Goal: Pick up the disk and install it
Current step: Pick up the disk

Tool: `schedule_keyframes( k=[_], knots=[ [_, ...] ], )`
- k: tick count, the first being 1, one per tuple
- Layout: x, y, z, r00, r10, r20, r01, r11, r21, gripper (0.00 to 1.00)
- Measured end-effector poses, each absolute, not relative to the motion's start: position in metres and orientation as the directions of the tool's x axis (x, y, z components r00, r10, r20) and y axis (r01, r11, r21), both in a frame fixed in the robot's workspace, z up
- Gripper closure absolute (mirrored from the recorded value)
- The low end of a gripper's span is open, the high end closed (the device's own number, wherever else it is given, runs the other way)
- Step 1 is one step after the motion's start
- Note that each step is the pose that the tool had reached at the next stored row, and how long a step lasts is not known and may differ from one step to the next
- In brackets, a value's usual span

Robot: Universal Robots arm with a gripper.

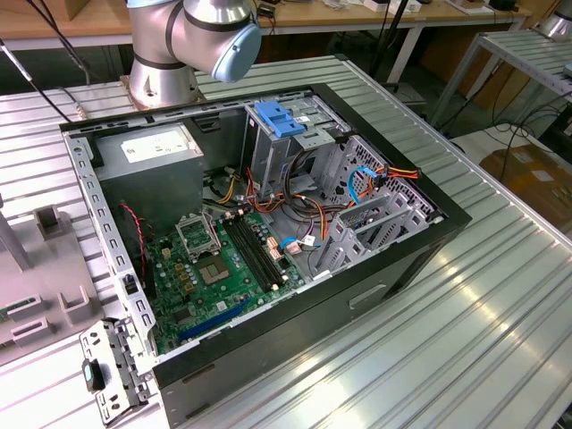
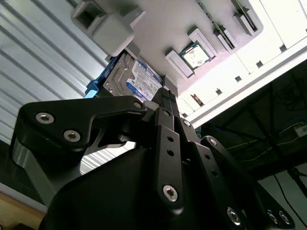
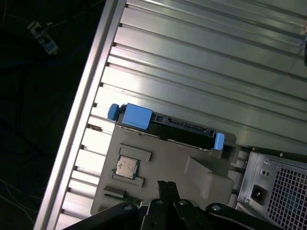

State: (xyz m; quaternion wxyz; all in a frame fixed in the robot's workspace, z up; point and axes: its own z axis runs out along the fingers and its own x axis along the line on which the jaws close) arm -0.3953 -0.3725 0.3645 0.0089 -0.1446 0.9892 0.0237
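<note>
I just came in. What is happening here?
A robot arm is working on moving a disk into the open case. The disk sits in a grey holder on the table beside the case. The hand hovers over that holder, shut, holding nothing; the disk is not yet picked up.

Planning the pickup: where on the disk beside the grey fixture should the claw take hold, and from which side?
Probably pinch the disk across its two flat faces, midway between the blue side rails, coming straight onto its exposed long edge. It seems to stand on edge, held by the grey fixture, so that thin edge is what is offered.
</note>
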Motion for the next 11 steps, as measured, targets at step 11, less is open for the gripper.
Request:
schedule_keyframes(
  k=[11],
  knots=[
    [-0.3953, -0.3725, 0.3645, -0.929, -0.37, -0.024, -0.371, 0.928, 0.044, 0.89]
  ],
)
